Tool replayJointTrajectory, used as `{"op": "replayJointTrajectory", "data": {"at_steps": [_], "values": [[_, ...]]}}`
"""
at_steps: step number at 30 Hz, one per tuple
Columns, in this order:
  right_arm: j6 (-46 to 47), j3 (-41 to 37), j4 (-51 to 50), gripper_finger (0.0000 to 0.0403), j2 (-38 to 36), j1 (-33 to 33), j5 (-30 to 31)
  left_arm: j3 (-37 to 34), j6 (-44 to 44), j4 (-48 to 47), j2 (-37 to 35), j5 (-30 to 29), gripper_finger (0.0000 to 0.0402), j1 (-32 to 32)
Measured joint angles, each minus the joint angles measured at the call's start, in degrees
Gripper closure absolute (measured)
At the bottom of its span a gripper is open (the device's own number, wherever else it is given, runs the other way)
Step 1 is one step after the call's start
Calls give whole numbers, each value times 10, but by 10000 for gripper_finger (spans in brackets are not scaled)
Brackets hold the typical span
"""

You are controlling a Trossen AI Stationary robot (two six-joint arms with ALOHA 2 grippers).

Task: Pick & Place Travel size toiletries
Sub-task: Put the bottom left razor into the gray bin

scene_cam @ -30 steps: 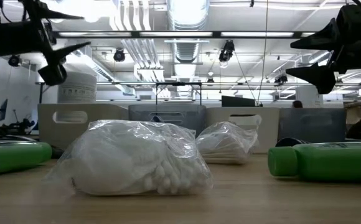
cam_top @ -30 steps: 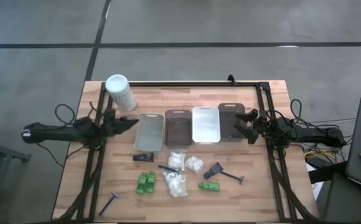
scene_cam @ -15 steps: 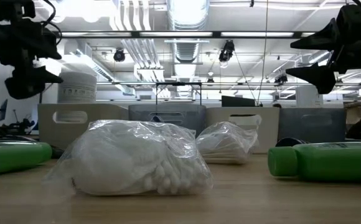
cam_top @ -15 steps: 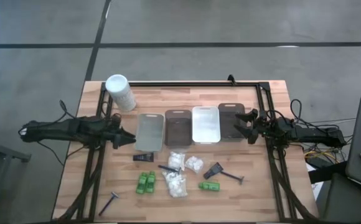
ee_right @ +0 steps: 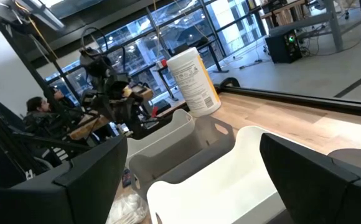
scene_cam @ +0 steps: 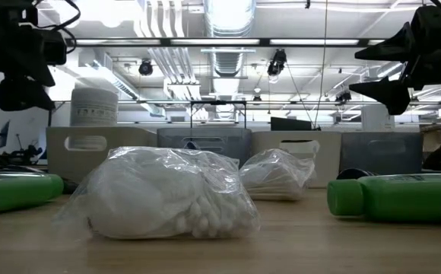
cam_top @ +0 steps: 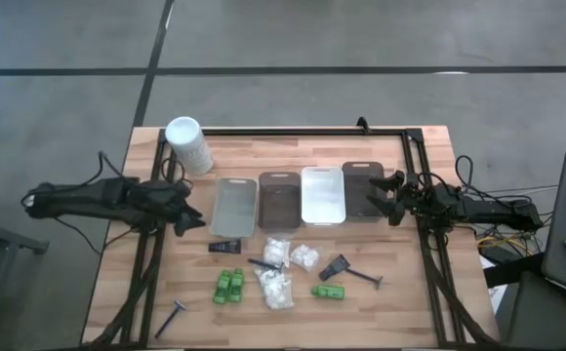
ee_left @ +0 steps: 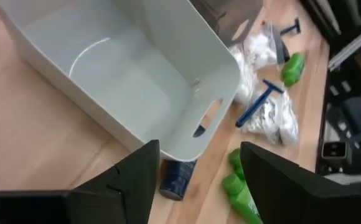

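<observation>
The toiletries lie on the table's near half, touched by no gripper: a short black tube (cam_top: 225, 247), dark razors (cam_top: 263, 264) (cam_top: 174, 315) (cam_top: 349, 271), white packets (cam_top: 278, 251) (cam_top: 275, 289), and green bottles (cam_top: 228, 286) (cam_top: 329, 291). My left gripper (cam_top: 193, 219) is open and hovers left of the grey tray (cam_top: 234, 207). In its wrist view the left gripper (ee_left: 199, 149) looks down on the tray's near corner, the tube (ee_left: 177, 177) and a razor (ee_left: 261, 102). My right gripper (cam_top: 388, 195) is open and waits above the dark brown tray (cam_top: 363, 190).
Grey, brown (cam_top: 280, 200), white (cam_top: 323, 194) and dark brown trays stand in a row across the table's middle. A tall white container (cam_top: 188, 144) stands at the far left corner. A black frame (cam_top: 303, 130) runs along the far edge and both sides.
My left gripper has moved from beside the white container toward the table's near edge, along the grey tray's left side, then drawn slightly back left and turned. Its fingers have stayed apart. Nothing on the table has shifted.
</observation>
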Motion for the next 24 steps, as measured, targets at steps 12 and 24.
{"op": "replayJointTrajectory", "data": {"at_steps": [12,24], "values": [[0,0,0,39,0,0,0,90,-2,-139,158,64,172,-95],[0,0,0,39,0,0,0,119,-288,-86,324,64,172,-483]]}}
